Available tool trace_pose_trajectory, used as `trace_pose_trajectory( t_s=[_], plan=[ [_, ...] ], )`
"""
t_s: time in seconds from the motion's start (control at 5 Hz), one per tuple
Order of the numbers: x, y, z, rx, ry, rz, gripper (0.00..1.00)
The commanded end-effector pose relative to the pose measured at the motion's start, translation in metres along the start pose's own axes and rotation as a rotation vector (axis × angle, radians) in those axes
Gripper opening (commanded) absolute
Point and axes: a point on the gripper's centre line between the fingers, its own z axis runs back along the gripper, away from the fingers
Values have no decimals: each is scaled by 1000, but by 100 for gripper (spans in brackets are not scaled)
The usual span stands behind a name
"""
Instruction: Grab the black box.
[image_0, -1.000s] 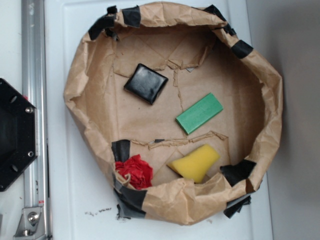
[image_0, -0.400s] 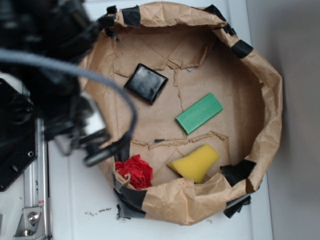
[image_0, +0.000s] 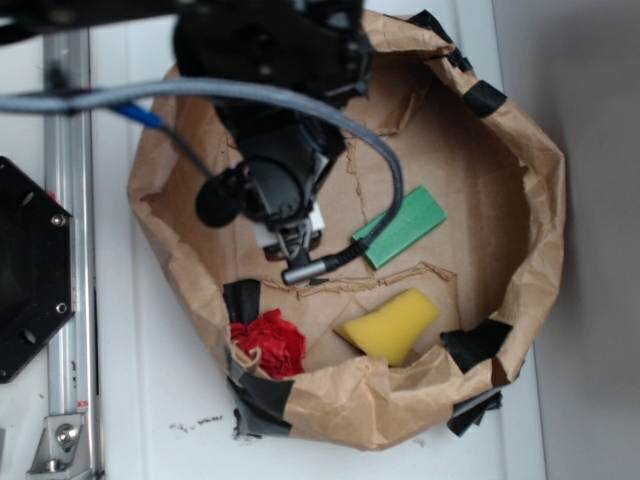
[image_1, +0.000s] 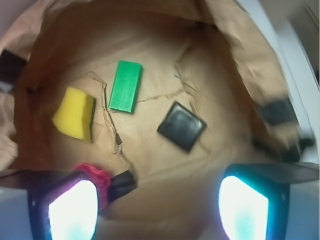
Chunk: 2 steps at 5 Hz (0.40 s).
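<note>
White desk (image_0: 150, 400) carries a crumpled paper basin (image_0: 545, 200) where the black box (image_1: 181, 126) lies flat just beside the green block (image_1: 125, 85), so the gripper (image_1: 155, 205), jaws spread, should centre over the box, then descend squarely.

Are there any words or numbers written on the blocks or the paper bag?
None. No words, numbers or signs show on the black box, green block, yellow sponge, red crumpled thing or paper bag.
</note>
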Motion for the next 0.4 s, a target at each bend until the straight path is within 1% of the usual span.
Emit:
trace_pose_trajectory(
  t_s=[0.0, 0.2],
  plan=[
    [1, 23, -24, 29, 32, -154, 100],
    [-8, 28, -31, 79, 50, -289, 100]
  ],
)
